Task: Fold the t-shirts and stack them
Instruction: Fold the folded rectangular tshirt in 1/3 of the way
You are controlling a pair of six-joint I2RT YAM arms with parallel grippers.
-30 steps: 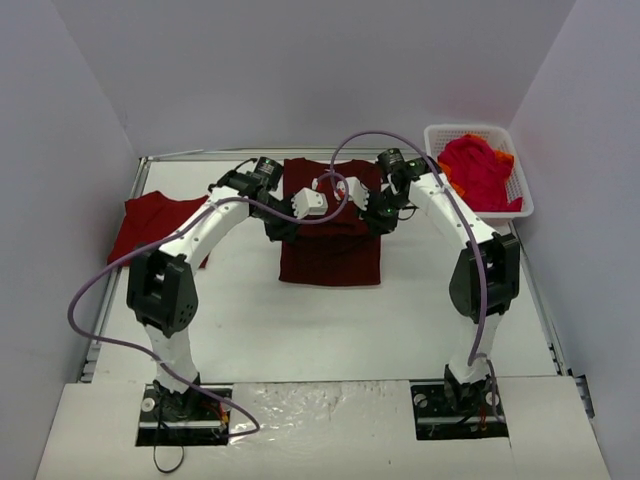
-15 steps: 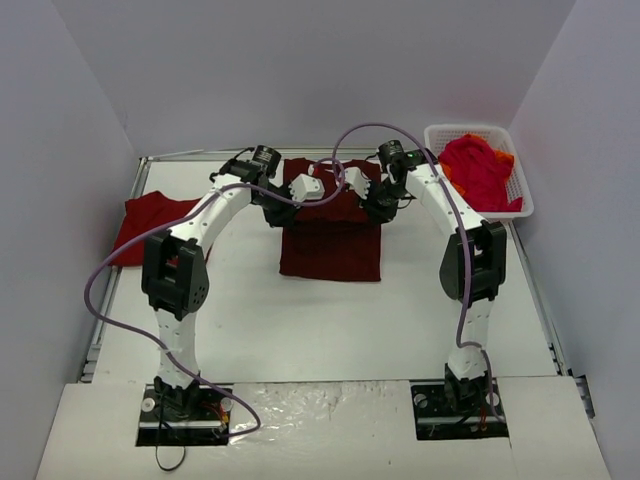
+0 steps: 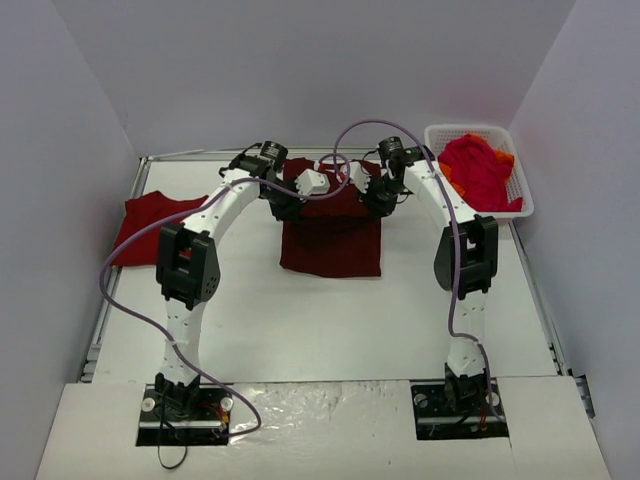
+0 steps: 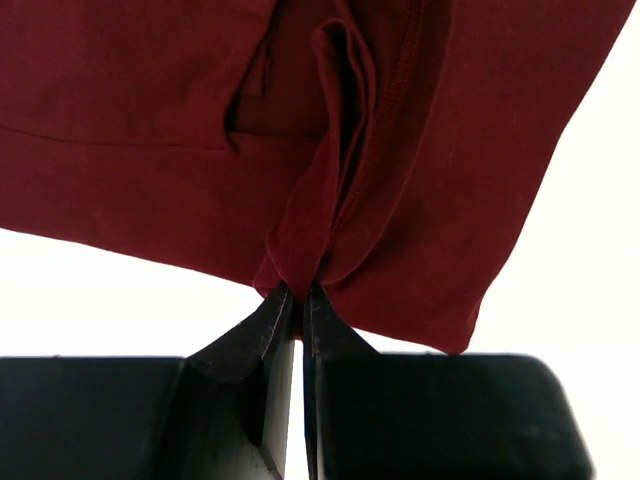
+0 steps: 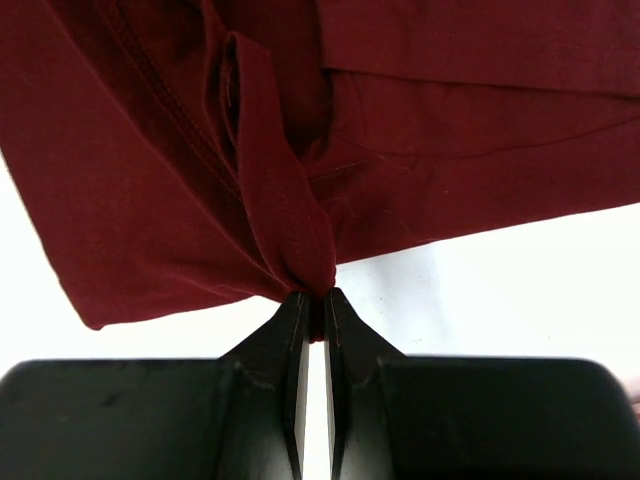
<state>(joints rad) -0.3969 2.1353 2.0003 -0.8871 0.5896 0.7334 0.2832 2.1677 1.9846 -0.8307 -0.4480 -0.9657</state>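
Maroon cloth is pinched between the tightly closed left jaws and right jaws: bunched folds at the left and right edges of the dark maroon t-shirt [image 3: 330, 250], mid-worktop [image 3: 330, 320]. Another red t-shirt [image 3: 150, 222] lies well left; a basket [image 3: 468, 129] of shirts [image 3: 478, 170] stands far right.

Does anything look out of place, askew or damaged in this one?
Nothing looks damaged or spilled. The red t-shirt lies folded at the left edge of the table and seems to lap over the rail. The maroon t-shirt is partly folded, with the left gripper and right gripper each pinching a fold. The heaped shirts rise above the white basket.
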